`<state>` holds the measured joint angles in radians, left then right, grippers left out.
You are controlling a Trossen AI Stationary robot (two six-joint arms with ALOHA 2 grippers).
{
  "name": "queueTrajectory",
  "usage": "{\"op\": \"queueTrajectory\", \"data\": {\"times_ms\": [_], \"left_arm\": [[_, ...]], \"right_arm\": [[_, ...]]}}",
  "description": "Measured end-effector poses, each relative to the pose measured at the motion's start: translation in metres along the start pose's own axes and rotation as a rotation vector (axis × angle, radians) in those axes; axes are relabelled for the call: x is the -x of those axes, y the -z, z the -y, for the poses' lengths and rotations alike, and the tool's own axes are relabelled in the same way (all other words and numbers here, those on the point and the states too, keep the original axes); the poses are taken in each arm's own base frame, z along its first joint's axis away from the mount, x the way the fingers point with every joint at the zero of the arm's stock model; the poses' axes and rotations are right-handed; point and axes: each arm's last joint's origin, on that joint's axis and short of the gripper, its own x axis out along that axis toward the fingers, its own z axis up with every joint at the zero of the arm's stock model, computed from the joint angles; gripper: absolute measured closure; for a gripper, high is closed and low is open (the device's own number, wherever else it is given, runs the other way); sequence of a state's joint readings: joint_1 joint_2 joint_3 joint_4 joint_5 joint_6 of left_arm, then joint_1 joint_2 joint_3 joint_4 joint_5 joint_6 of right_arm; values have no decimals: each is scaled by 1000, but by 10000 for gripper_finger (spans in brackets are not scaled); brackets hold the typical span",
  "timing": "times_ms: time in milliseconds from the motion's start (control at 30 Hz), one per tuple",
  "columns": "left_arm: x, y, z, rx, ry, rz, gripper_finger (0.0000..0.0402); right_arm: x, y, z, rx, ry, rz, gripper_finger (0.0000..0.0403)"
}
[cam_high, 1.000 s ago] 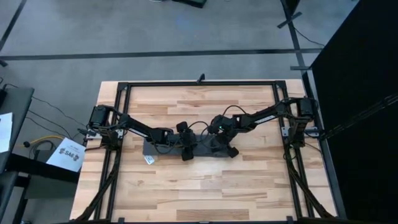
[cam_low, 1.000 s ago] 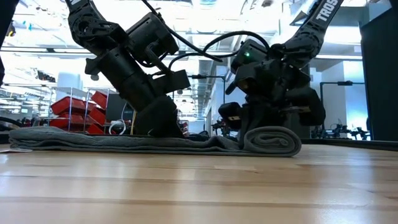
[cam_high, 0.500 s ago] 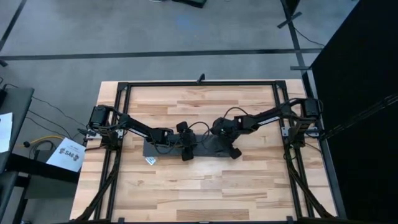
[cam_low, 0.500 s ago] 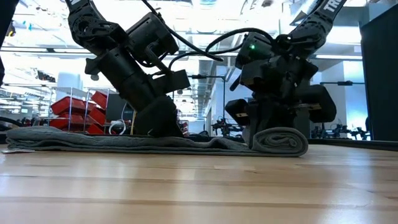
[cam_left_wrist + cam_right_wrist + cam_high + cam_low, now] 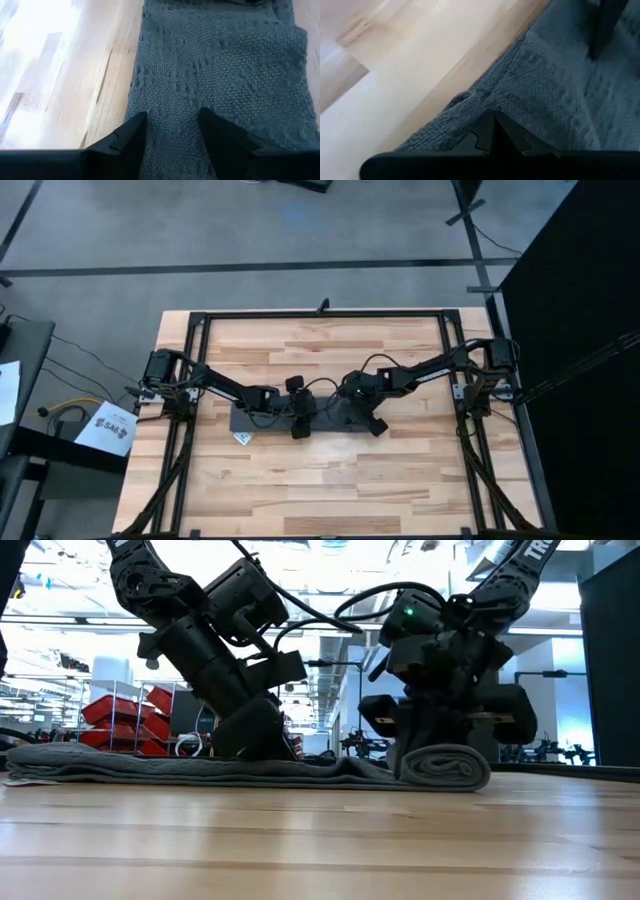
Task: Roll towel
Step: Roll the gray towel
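Grey towel (image 5: 250, 770), rolled end low-view only

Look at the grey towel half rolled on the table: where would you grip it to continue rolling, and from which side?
Probably grip the rolled end of the towel, coming from above at its outer side. The roll is thick and raised, while the rest lies flat under the left hand.
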<state>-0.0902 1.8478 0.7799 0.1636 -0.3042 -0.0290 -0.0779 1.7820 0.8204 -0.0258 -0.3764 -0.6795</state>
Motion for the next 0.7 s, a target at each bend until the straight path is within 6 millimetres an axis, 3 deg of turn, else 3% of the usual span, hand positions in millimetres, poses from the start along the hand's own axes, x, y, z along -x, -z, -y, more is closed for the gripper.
{"op": "queueTrajectory", "data": {"times_ms": [367,700], "left_arm": [[0,-1,0,-37,1,14,228],[0,-1,1,-71,3,15,228]], "right_arm": [[-2,-17,2,120,76,2,403],[-8,-15,-7,320,52,-89,403]]}}
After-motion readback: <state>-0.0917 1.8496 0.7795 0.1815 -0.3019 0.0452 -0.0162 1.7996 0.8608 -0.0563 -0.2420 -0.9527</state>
